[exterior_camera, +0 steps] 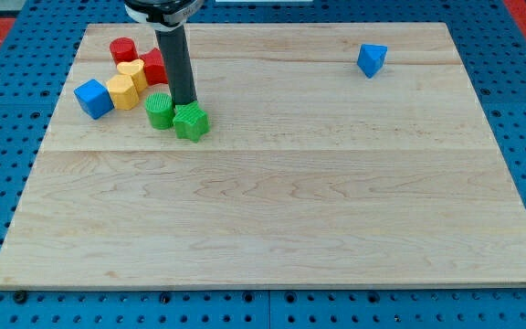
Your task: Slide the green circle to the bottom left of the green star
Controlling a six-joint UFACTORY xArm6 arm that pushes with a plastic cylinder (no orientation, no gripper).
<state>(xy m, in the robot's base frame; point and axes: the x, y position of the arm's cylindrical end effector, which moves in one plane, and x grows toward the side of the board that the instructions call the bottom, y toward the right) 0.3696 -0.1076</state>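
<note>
Green circle sits touching green star on star's left, slightly above; my tip, a plain rod with no pincer, stands behind both, so best nudge circle gently downward without disturbing star.

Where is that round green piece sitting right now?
The green circle sits in the board's upper left, touching the left side of the green star. A yellow block lies just up-left of it, and my tip is at its upper right.
</note>
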